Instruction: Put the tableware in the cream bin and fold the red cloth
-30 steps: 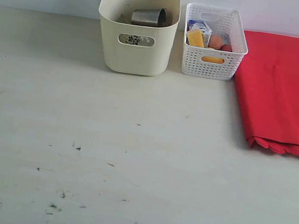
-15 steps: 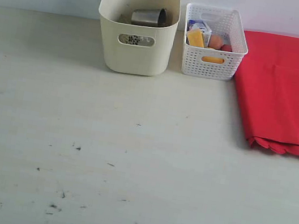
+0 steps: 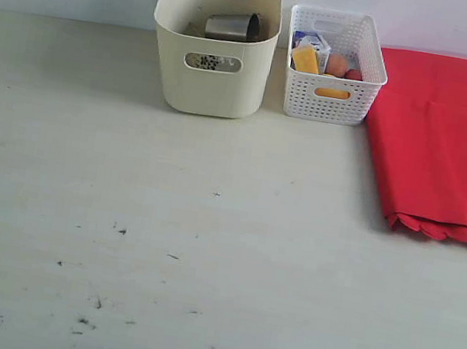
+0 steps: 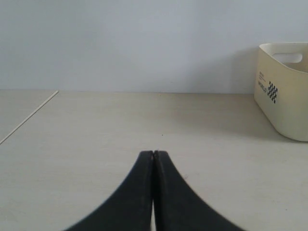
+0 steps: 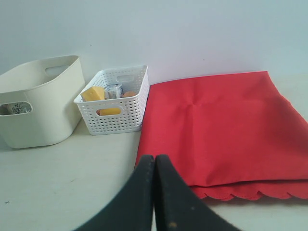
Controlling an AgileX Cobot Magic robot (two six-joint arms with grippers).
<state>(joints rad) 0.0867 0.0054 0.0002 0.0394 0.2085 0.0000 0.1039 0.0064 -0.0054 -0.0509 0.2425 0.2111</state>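
Both pairs of fingers are pressed shut on nothing: the left fingers [image 4: 146, 166] over bare bench [image 3: 207, 224], the right fingers [image 5: 146, 168] facing the red cloth [image 5: 216, 125], which lies doubled beside the white basket [image 3: 334, 66]. If another fold is wanted, pinch the scalloped near hem and carry it square to the far edge. Only the exterior view looks into the cream bin [image 3: 208, 72], where a steel cup [image 3: 233, 26] lies. Both the exterior view and the right wrist view show the stacked hems.
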